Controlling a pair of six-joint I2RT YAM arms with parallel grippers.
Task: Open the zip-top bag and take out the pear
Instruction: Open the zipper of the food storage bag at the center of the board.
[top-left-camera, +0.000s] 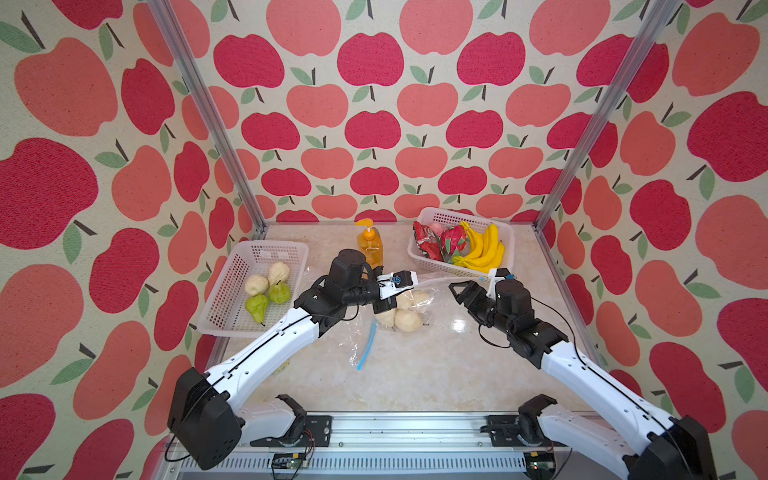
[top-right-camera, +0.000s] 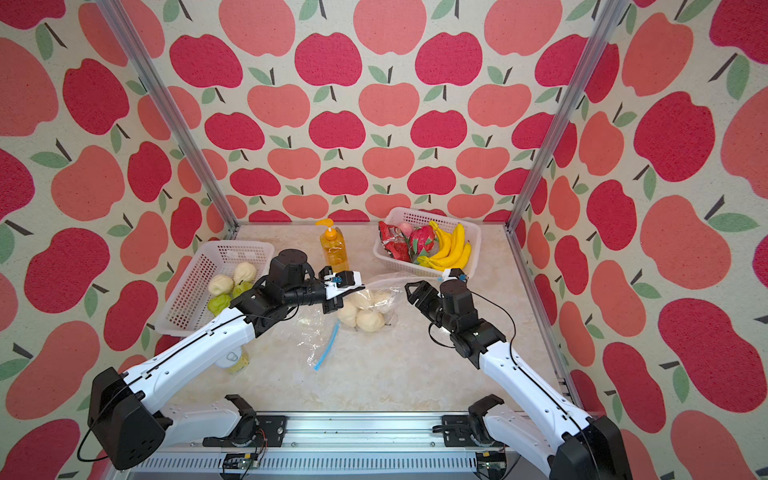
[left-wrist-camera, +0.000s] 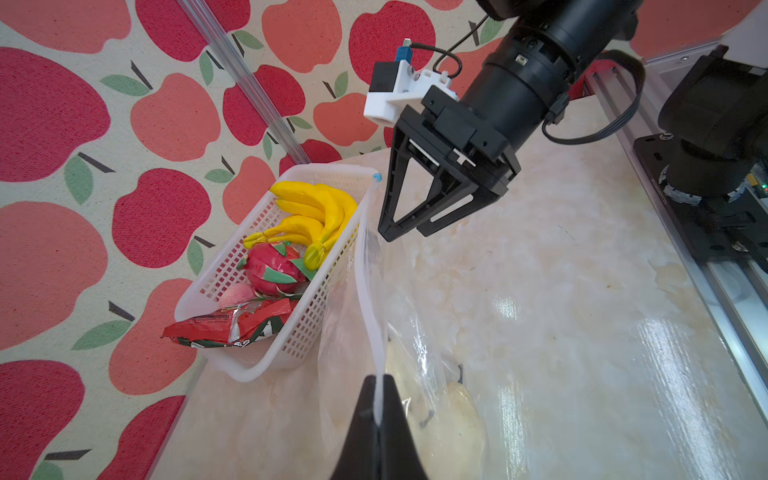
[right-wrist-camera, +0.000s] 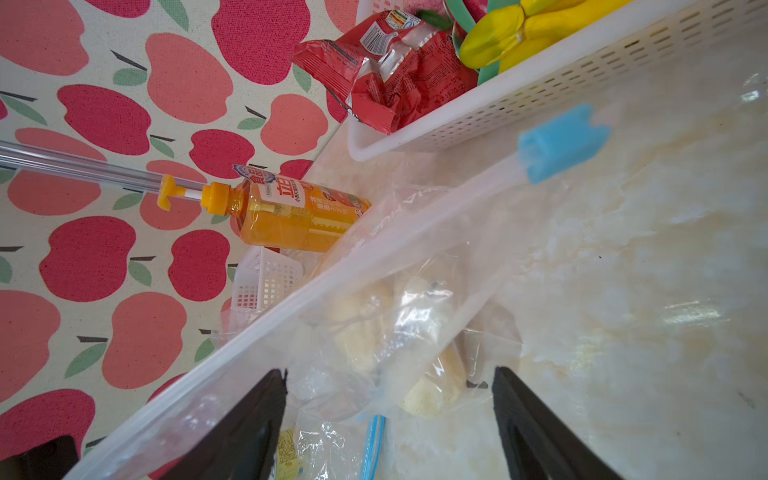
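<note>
Zip-top bag (top-left-camera: 415, 297) lies mid-table, pears (top-left-camera: 407, 320) inside. The left gripper (left-wrist-camera: 377, 399) pinches its zip strip (left-wrist-camera: 368, 299) at 9 o'clock, and the right gripper (left-wrist-camera: 407, 230) gapes at 3 o'clock. A hard tug could slip the film free.

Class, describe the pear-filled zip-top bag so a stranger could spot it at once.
On the marble table, find the orange soap bottle at the back. Just in front sits a clear zip-top bag, its top strip pinched by the left tool. Unlike the flat blue-zipped bag beside it, it bulges with pale pears.
</note>
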